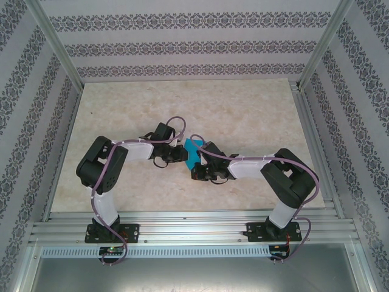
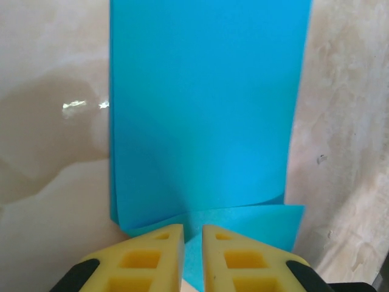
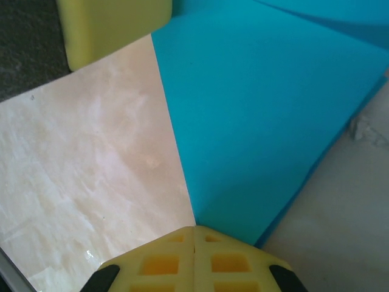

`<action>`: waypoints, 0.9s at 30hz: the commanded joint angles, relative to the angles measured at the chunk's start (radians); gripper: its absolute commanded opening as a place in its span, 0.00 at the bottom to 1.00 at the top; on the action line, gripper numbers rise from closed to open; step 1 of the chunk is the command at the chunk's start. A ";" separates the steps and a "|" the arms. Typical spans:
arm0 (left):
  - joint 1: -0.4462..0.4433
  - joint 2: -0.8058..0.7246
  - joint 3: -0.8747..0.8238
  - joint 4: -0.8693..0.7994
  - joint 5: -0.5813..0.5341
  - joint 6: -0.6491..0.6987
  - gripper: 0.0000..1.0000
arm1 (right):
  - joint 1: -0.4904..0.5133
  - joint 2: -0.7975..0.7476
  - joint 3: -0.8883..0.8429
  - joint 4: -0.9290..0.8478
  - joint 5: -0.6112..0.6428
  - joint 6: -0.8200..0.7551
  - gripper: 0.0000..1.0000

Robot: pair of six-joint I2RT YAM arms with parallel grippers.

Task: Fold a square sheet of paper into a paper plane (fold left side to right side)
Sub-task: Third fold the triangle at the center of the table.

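Paper point(image 3: 261, 121); right gripper point(image 3: 194, 230), angled down, pinches corner

Matt blue paper point(image 2: 200, 109) (glossy marbled tabletop point(image 2: 55, 201) beneath)

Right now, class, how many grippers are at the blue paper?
2. The left gripper is at the curled edge of the square sheet of paper; the right gripper, fingers together, is at a corner.

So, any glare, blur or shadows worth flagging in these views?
Left wrist: small glare spot on the table, blue paper sharp. Right wrist: left gripper's yellow finger at top left is blurred; shadow under the paper's right edge. Top external: even, soft light.
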 commanded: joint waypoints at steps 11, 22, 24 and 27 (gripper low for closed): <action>-0.027 0.039 0.024 -0.048 -0.110 0.038 0.17 | 0.001 -0.141 -0.003 0.003 0.112 0.275 0.00; -0.032 0.046 0.027 -0.050 -0.118 0.029 0.17 | 0.011 0.046 0.129 0.044 0.108 0.321 0.00; -0.034 0.045 0.027 -0.050 -0.118 0.028 0.17 | 0.012 0.070 0.132 0.060 0.112 0.329 0.00; -0.034 0.046 0.027 -0.052 -0.118 0.028 0.17 | 0.011 0.091 0.132 0.061 0.136 0.332 0.00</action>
